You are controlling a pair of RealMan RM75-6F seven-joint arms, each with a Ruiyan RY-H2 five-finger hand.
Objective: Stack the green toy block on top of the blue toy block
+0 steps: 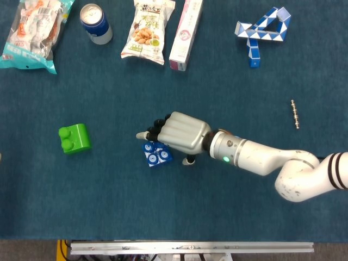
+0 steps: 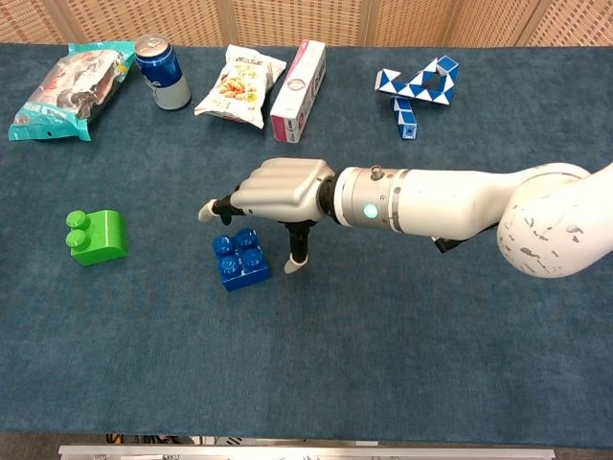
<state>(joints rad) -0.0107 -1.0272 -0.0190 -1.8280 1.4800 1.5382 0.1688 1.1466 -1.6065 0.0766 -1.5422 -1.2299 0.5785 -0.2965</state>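
The blue block (image 1: 157, 154) (image 2: 240, 259) sits studs up on the blue cloth near the middle. My right hand (image 1: 182, 133) (image 2: 278, 192) hovers just behind and above it, fingers spread toward the left and the thumb pointing down at the block's right side. Nothing is held in it, and the hand hides the block's far edge in the head view. The green block (image 1: 74, 138) (image 2: 96, 236) lies well off to the left, apart from both. My left hand shows in neither view.
Along the far edge lie a snack bag (image 1: 32, 32), a blue can (image 1: 96, 23), a nut packet (image 1: 147, 30), a pink box (image 1: 185, 32) and a blue-white snake puzzle (image 1: 263, 30). A small metal rod (image 1: 294, 114) lies at the right.
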